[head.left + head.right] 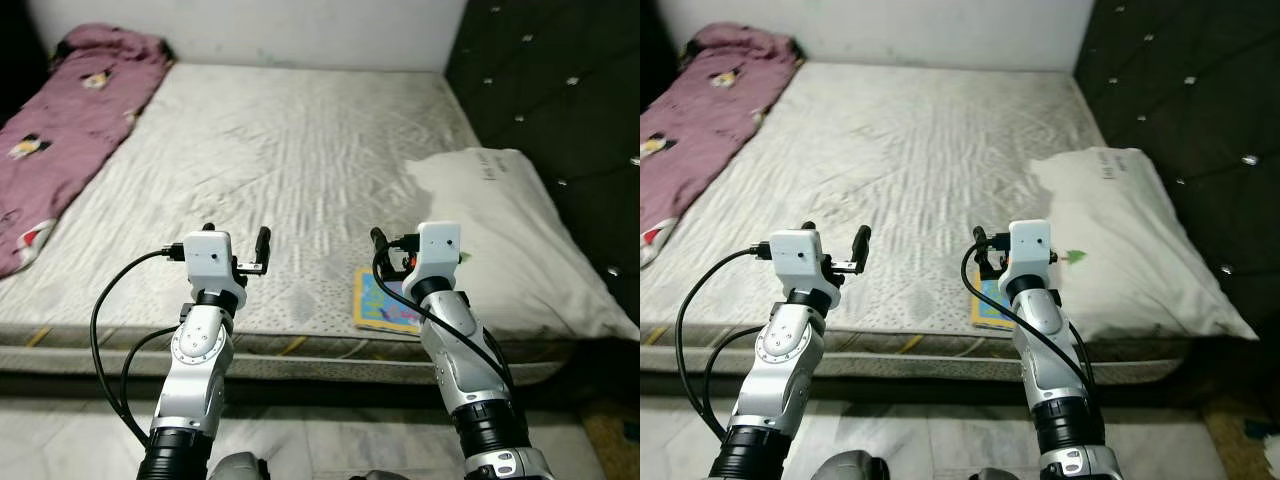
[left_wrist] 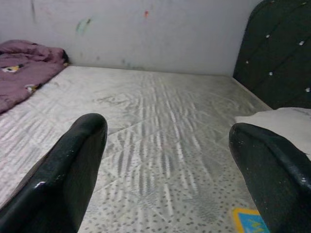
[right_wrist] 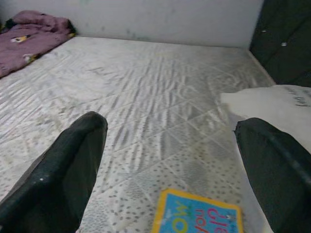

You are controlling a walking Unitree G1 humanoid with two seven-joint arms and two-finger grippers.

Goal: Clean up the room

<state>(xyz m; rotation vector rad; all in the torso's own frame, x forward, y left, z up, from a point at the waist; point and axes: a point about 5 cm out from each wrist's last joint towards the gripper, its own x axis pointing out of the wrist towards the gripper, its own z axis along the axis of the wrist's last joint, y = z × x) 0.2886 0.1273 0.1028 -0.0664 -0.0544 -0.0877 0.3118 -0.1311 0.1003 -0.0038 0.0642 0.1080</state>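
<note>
Two hands: I have both raised over the near edge of the mattress (image 1: 300, 170); the left hand (image 1: 238, 252) is released, fingers spread wide in its wrist view, holding nothing.
Right hand: the right hand (image 1: 987, 255) is also released, its two fingers (image 3: 58, 170) well apart, hovering high above the book and not touching it.
Book: a thin blue book with a yellow border (image 3: 197, 213) lies flat on the mattress near the front edge, just beside the pillow's near corner. I judge it the nearest thing to tidy.
Pillow: the white pillow (image 1: 510, 225) lies along the right side against the dark tufted headboard (image 1: 560, 90).
Blanket: a crumpled purple blanket (image 1: 70, 130) runs along the far left side up to the wall (image 1: 250, 30), well apart from both hands.
Risk, grasp: the book lies flat on soft padding, so I expect my fingers could slide over the cover or dig into the mattress without getting under an edge.
Risk, push: a clumsy nudge could shove it off the front edge onto the floor (image 1: 320, 440) or under the pillow.
Risk, cables: the loose black cables (image 1: 110, 330) on my forearms could snag if I reach far.
</note>
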